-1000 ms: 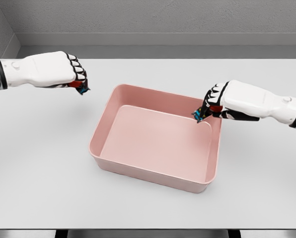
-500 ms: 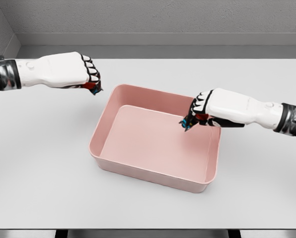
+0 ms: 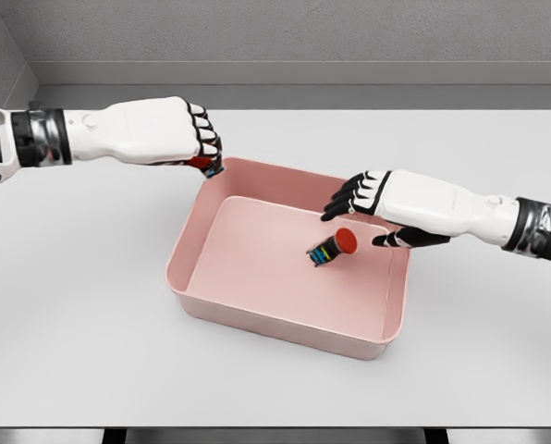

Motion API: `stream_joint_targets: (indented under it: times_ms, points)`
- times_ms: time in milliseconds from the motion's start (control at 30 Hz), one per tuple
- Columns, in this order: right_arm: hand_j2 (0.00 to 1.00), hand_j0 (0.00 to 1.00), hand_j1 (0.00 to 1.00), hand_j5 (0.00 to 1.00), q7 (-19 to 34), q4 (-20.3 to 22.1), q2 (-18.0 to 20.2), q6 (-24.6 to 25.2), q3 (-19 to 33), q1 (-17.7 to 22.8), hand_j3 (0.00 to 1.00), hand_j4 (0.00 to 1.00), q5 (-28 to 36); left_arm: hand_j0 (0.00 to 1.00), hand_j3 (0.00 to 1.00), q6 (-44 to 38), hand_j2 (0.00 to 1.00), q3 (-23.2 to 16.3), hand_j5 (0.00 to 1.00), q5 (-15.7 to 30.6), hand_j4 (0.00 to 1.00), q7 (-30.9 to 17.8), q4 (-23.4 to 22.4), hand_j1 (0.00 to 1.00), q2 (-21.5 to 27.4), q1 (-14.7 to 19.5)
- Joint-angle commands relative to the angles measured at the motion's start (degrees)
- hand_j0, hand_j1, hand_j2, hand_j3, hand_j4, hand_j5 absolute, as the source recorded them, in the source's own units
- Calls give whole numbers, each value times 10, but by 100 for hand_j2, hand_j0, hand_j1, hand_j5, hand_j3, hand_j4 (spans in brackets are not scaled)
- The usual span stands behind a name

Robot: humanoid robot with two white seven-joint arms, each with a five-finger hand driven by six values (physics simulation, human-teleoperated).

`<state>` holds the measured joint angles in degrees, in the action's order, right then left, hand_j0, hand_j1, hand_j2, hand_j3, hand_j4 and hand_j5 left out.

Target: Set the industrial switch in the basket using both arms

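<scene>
A pink rectangular basket (image 3: 211,309) sits in the middle of the grey table. Inside it, near the right wall, is an industrial switch (image 3: 334,247), a dark cylinder with a red button top, tilted on its side. My right hand (image 3: 363,208) hovers just above and right of it with fingers spread, holding nothing. My left hand (image 3: 202,153) is at the basket's far left corner, curled into a fist around a second switch (image 3: 206,166); only its red and dark tip pokes out below the fingers.
The grey table (image 3: 81,314) extends on all sides of the basket. A grey wall runs along the table's far edge.
My right hand opened and let go of its switch, which dropped into the basket. My left hand moved right with its switch, reaching the basket's far left corner.
</scene>
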<state>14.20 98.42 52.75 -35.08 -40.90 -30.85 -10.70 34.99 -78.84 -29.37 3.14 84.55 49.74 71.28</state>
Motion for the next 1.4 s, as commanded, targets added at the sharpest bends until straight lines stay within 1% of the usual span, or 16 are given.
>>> stream_joint_targets:
  times_ms: [0,100,133,167,233,333,467,533,667,867,933,967,1000,1233,1300,1367]
  points:
    - [87,87,87,87,0,0,0,1,0,0,87,87,4,52,52,0,52,2,52,3,52,0,5,52,-3,0]
    - [87,87,87,87,0,-1,3,1,1,0,87,87,4,51,51,0,51,2,51,1,51,-1,7,51,-9,-1]
    - [87,87,87,87,-5,-1,22,1,7,0,87,87,4,51,51,0,51,2,51,1,51,-1,9,51,-9,-1]
    - [87,87,87,87,-14,-1,66,1,28,1,87,87,5,51,51,0,51,2,51,1,51,-1,10,51,-10,-1]
    - [90,90,90,90,-15,-1,111,1,49,8,90,90,5,51,51,0,51,2,51,1,51,-1,15,51,-17,-1]
    - [90,90,90,90,-16,-2,148,1,80,24,90,90,5,51,51,0,51,2,51,1,51,-3,20,51,-24,-1]
    - [92,92,92,92,-15,-2,150,1,81,29,92,92,5,52,52,0,52,2,52,1,52,-4,25,52,-25,-2]
    - [98,98,98,98,-15,-2,151,1,81,33,98,98,5,51,51,0,51,2,51,0,51,-4,25,51,-32,-3]
    - [100,100,100,100,-16,-2,150,1,81,36,100,100,5,51,51,0,51,2,51,0,51,-4,31,51,-36,-3]
    - [100,100,100,100,-15,-3,150,1,81,40,100,100,5,52,52,0,52,1,52,-4,52,-4,35,52,-61,-9]
    - [100,100,100,100,-15,-3,149,1,81,40,100,100,5,60,60,0,60,1,60,-7,60,-5,35,60,-61,-10]
    - [100,100,100,100,-15,-3,149,1,81,41,100,100,5,76,76,0,76,1,76,-8,76,-5,35,76,-61,-10]
    - [100,100,100,100,-15,-3,149,1,81,41,100,100,5,100,100,0,100,0,100,-10,100,-5,35,100,-61,-11]
    - [100,100,100,100,-15,-3,143,1,81,41,100,100,5,100,100,0,100,2,100,-16,100,-4,35,100,-52,-11]
    - [100,100,100,100,-15,-3,143,1,81,41,100,100,5,100,100,0,100,3,100,-15,100,-1,35,100,-35,-11]
    - [100,100,100,100,-16,-3,143,1,81,41,100,100,5,100,100,0,100,21,100,-11,100,1,36,100,5,-15]
